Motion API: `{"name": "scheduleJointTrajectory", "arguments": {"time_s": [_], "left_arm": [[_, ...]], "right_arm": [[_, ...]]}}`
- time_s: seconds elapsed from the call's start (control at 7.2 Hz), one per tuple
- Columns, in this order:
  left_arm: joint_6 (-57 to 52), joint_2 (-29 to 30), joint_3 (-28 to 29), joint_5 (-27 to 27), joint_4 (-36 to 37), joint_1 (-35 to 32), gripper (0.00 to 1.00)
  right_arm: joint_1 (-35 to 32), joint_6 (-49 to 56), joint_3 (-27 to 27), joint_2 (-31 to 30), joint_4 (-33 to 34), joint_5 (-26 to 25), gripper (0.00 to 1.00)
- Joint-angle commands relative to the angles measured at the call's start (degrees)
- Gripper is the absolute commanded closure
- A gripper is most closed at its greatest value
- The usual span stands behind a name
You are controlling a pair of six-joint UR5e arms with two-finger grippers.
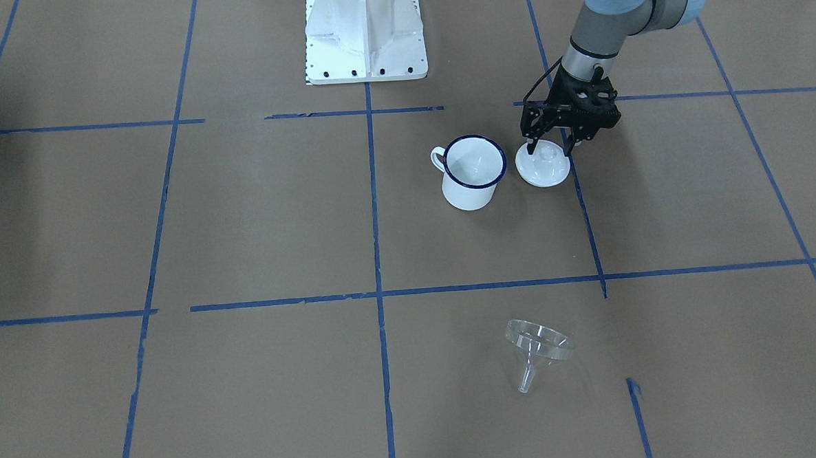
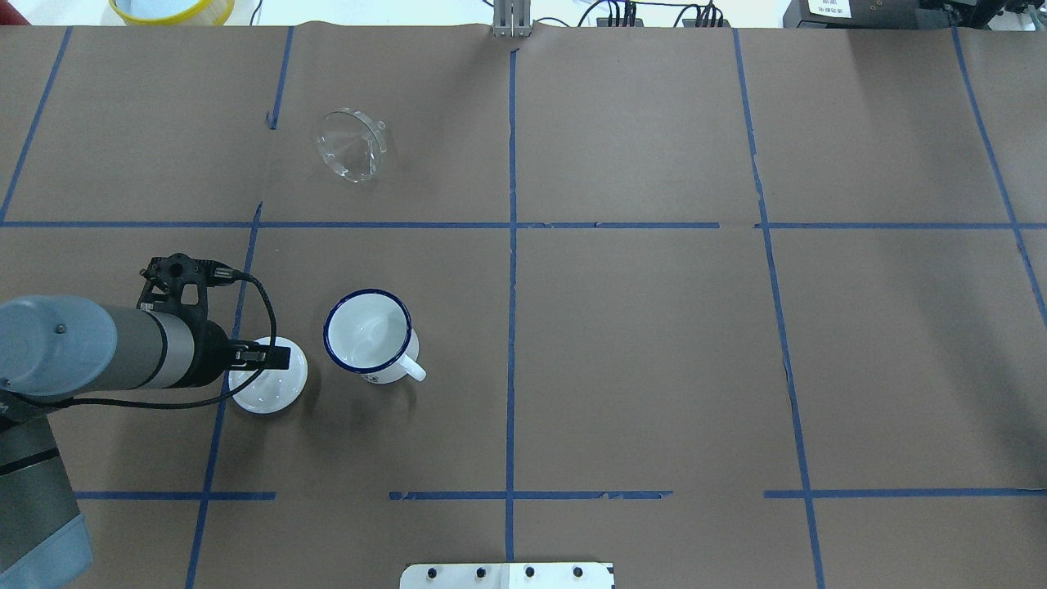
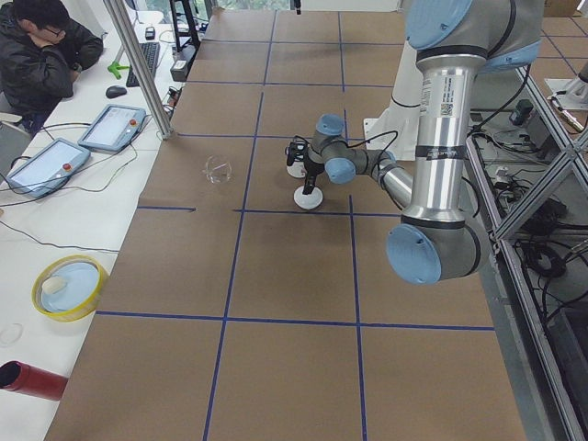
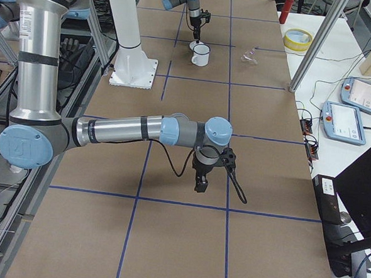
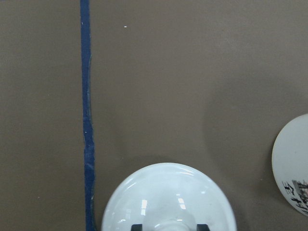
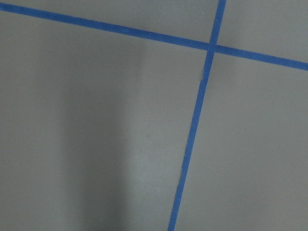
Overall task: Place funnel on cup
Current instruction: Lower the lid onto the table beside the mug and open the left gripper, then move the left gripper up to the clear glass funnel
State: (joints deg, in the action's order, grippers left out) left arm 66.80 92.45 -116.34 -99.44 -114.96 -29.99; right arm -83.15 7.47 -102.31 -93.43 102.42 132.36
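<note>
1. Exterior front-facing view: the left gripper (image 1: 549,147) hangs low over the lid (image 1: 542,173). Its two fingers are spread apart, one on each side of the knob (image 1: 549,154), and they grip nothing. The lid lies on the table (image 1: 243,229) just beside the cup (image 1: 473,171), whose mouth is uncovered. The funnel (image 1: 538,347) lies on its side, well apart from both.
2. Overhead exterior view: nothing is near the funnel. I judge that the step in hand is to leave the lid, and that the funnel is not yet fetched.
3. Exterior left view: the left gripper is just above the lid, with its fingers open.
4. Exterior right view: the right gripper (image 4: 201,184) hangs over bare table, far from the cup. I cannot tell whether it is open or closed.
5. Left wrist-mounted view: the fingertips (image 5: 137,226) flank the knob at the bottom edge.
6. Right wrist-mounted view: only paper and blue tape (image 6: 192,144).
7. The next move probably calls for rising clear of the lid and gripping the funnel's rim. Then the spout must be turned down and centred over the cup's mouth.
</note>
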Motion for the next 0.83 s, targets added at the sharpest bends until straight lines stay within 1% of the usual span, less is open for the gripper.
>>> {"name": "scheduleJointTrajectory", "arguments": {"time_s": [0.0, 0.14, 0.28, 0.42, 0.56, 0.69], "left_arm": [[1.83, 2.01, -5.29, -0.67, -0.08, -9.24, 0.0], [14.2, 5.16, -4.43, -0.23, -0.96, -10.52, 0.0], [24.59, 10.5, -1.55, -0.05, -1.4, -13.23, 0.0], [32.27, 14.12, 1.17, 0.56, -1.58, -14.04, 0.0], [39.13, 17.99, 6.94, 3.52, -5.06, -14.05, 0.0], [46.16, 21.16, 15.96, 5.73, -12.32, -13.7, 0.0]], "right_arm": [[0.0, 0.0, 0.01, 0.0, -0.02, 0.0, 0.0], [0.0, 0.0, -0.08, 0.0, -0.02, 0.0, 0.0], [0.0, 0.0, -0.08, 0.0, -0.02, 0.0, 0.0], [0.0, 0.0, -0.08, 0.0, -0.02, 0.0, 0.0], [0.0, 0.0, -0.08, 0.0, -0.02, 0.0, 0.0], [0.0, 0.0, -0.08, 0.0, -0.02, 0.0, 0.0]]}}
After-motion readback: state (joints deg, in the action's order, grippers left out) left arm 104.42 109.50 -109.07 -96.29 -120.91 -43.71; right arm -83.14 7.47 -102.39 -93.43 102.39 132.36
